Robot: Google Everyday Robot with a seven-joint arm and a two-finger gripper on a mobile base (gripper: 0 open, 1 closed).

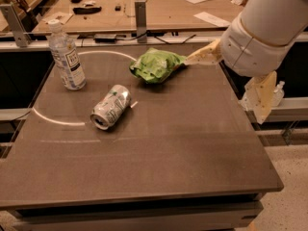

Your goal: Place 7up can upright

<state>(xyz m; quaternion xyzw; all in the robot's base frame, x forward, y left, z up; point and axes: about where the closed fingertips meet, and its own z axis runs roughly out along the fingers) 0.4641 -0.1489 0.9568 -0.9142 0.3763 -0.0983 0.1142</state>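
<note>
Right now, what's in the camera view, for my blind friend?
The 7up can lies on its side on a brown table, near a water bottle and a green chip bag. The gripper hovers open at the table's right edge.

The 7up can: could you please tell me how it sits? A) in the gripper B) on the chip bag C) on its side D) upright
C: the 7up can lies on its side on the table, while the gripper hangs open above the table's right edge, apart from it.
</note>
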